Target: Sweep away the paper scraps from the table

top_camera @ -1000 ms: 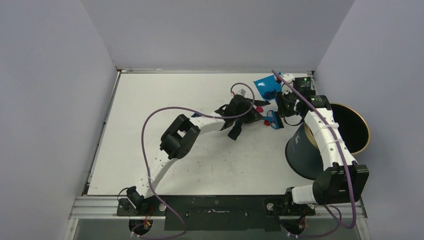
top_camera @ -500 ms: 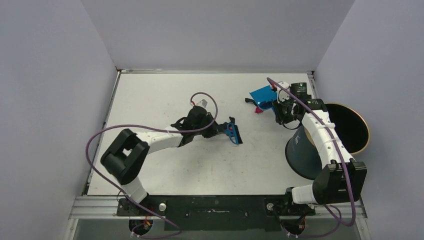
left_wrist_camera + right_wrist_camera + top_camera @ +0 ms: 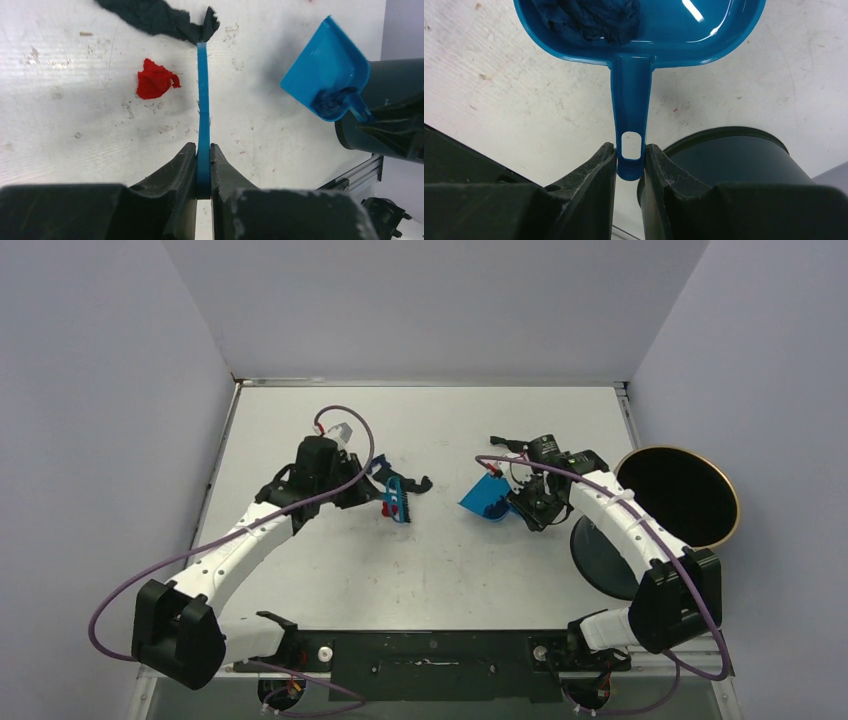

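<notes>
My left gripper [image 3: 375,492] is shut on the blue hand brush [image 3: 398,498], which the left wrist view shows edge-on [image 3: 202,100] between the fingers. A red paper scrap [image 3: 155,82] lies on the table [image 3: 430,570] just left of the brush, also seen from above [image 3: 385,509]. A black scrap [image 3: 155,17] lies at the brush tip. My right gripper [image 3: 630,150] is shut on the handle of the blue dustpan [image 3: 639,25], seen from above mid-table [image 3: 485,500]. A dark blue scrap [image 3: 589,17] lies inside the pan.
The round dark bin with a gold rim [image 3: 735,495] stands at the table's right edge, beside my right arm, and shows under the right wrist [image 3: 734,160]. Grey walls close off the left, back and right. Purple cables loop from both arms.
My left arm has drawn back to the left with the brush. My right arm has carried the dustpan from the far right corner toward the middle of the table.
</notes>
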You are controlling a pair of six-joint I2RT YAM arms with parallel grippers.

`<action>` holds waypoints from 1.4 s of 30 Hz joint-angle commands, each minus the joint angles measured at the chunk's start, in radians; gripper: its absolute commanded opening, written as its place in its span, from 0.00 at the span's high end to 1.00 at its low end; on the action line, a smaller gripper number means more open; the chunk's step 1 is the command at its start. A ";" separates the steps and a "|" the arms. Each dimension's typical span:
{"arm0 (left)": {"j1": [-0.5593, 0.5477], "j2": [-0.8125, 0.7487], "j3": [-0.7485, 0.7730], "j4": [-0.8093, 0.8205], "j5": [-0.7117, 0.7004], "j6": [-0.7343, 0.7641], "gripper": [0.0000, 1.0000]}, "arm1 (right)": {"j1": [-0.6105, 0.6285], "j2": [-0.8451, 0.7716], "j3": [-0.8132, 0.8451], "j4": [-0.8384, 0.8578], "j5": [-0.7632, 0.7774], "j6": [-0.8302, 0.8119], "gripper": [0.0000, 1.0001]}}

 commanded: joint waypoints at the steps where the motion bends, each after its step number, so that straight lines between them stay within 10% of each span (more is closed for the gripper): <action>1: 0.001 -0.046 0.215 -0.240 -0.036 0.231 1.00 | 0.028 0.017 0.016 -0.065 0.036 -0.064 0.95; 9: 0.002 0.074 0.485 -0.466 -0.430 0.437 1.00 | 0.127 0.075 0.006 -0.042 0.066 -0.060 0.95; 22: 0.001 0.544 0.832 -0.491 -0.691 0.607 1.00 | 0.190 0.179 -0.012 0.056 0.071 -0.039 0.95; 32: -0.019 0.948 1.249 -0.601 -0.529 0.724 0.99 | 0.184 0.223 -0.004 0.100 0.056 -0.008 0.95; 42: -0.075 0.986 1.222 -0.628 -0.205 0.703 0.98 | 0.163 0.286 -0.010 0.179 -0.014 0.002 0.95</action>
